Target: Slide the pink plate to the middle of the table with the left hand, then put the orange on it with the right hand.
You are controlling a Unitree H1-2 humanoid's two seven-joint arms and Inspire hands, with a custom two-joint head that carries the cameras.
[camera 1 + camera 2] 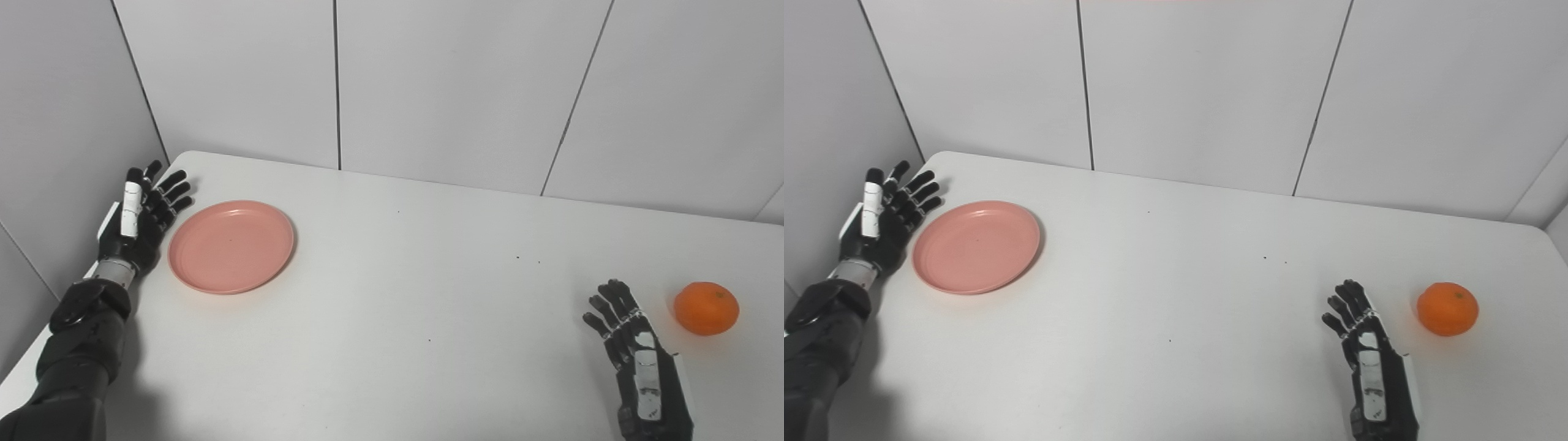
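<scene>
I watch through two head cameras set side by side, both looking down and forward over the white table (392, 306) toward the panelled wall (459, 86). The right eye sits slightly rightward. Both take in nearly the same wide stretch of tabletop.

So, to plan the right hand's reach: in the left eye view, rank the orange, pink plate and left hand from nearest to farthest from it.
1. Orange, just right of the right hand.
2. Pink plate, far left.
3. Left hand, beyond the plate at the table's left edge.
</scene>
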